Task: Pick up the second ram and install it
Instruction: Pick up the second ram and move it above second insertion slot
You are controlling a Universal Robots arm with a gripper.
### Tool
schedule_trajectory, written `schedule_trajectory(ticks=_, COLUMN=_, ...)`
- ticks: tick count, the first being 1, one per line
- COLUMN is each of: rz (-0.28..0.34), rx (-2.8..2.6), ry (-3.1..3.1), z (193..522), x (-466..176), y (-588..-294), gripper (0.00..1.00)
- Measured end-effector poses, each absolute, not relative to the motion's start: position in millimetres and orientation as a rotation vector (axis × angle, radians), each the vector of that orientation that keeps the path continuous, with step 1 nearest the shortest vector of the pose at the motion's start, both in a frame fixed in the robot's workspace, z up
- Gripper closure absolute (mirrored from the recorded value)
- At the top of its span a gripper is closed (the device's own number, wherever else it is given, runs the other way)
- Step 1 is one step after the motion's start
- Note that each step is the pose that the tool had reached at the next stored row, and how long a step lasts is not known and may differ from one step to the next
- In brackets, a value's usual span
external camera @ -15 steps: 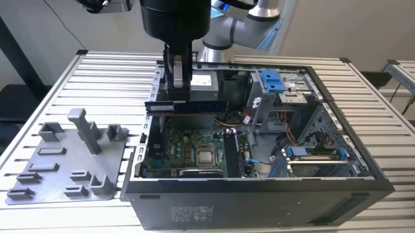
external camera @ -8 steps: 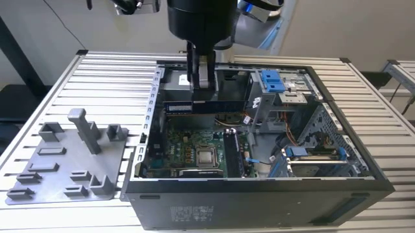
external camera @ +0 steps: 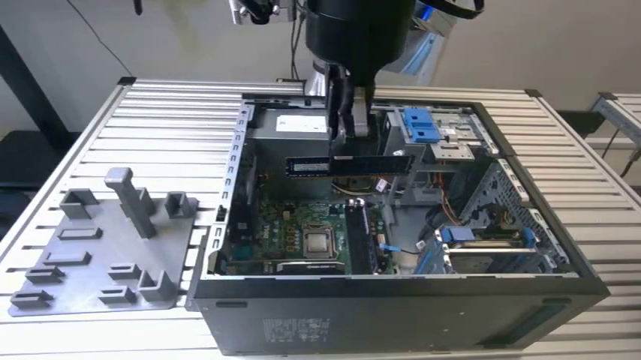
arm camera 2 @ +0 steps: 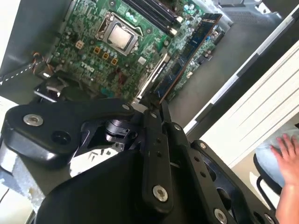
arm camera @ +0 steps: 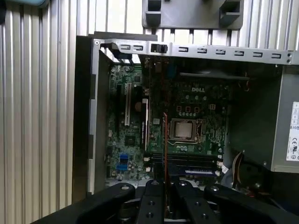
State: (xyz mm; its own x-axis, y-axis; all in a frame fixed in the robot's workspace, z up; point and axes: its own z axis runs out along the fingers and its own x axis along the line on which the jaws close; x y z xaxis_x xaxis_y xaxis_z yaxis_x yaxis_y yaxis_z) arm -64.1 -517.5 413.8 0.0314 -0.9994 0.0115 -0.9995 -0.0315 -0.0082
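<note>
One thin, flat, narrow memory card [external camera: 349, 165], dark bluish-green with chips along its face, hangs level, pinched at mid-length between the closed black jaws, above the green motherboard [external camera: 290, 219] inside the open black computer case [external camera: 401, 319] on the slatted metal tabletop [external camera: 165, 112].

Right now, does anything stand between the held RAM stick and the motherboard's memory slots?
Nothing visible does. The end effector holds the second ram in open air above the motherboard, and the memory slots look unobstructed.
</note>
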Motion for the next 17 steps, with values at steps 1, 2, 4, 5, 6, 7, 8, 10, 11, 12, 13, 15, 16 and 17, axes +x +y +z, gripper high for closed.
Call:
schedule_trajectory(ticks=1, rz=0.022, rx=2.254, ry=-2.185, z=413.9, x=-59.7, y=-517.5, gripper=0.86)
schedule_trajectory(ticks=2, rz=0.022, rx=2.254, ry=-2.184, z=413.9, x=-55.8, y=-517.5, gripper=0.86)
schedule_trajectory(ticks=4, rz=0.023, rx=2.254, ry=-2.184, z=413.9, x=-48.0, y=-517.5, gripper=0.86)
schedule_trajectory(ticks=5, rz=0.023, rx=2.254, ry=-2.184, z=413.8, x=-44.3, y=-517.5, gripper=0.86)
schedule_trajectory(ticks=6, rz=0.024, rx=2.254, ry=-2.184, z=413.8, x=-40.3, y=-517.5, gripper=0.86)
schedule_trajectory(ticks=7, rz=0.024, rx=2.254, ry=-2.184, z=413.8, x=-36.0, y=-517.5, gripper=0.86)
schedule_trajectory(ticks=8, rz=0.024, rx=2.253, ry=-2.184, z=413.8, x=-31.7, y=-517.5, gripper=0.86)
schedule_trajectory(ticks=10, rz=0.025, rx=2.253, ry=-2.183, z=413.8, x=-23.7, y=-517.5, gripper=0.86)
schedule_trajectory(ticks=11, rz=0.025, rx=2.253, ry=-2.183, z=413.8, x=-20.2, y=-517.5, gripper=0.86)
schedule_trajectory(ticks=12, rz=0.026, rx=2.252, ry=-2.184, z=413.8, x=-17.2, y=-517.5, gripper=0.86)
schedule_trajectory(ticks=13, rz=0.026, rx=2.251, ry=-2.184, z=413.9, x=-13.9, y=-517.5, gripper=0.86)
schedule_trajectory(ticks=15, rz=0.027, rx=2.248, ry=-2.187, z=413.8, x=-8.8, y=-517.5, gripper=0.86)
schedule_trajectory(ticks=16, rz=0.027, rx=2.244, ry=-2.190, z=413.8, x=-7.6, y=-517.5, gripper=0.86)
schedule_trajectory(ticks=17, rz=0.028, rx=2.238, ry=-2.197, z=413.8, x=-6.9, y=-517.5, gripper=0.86)
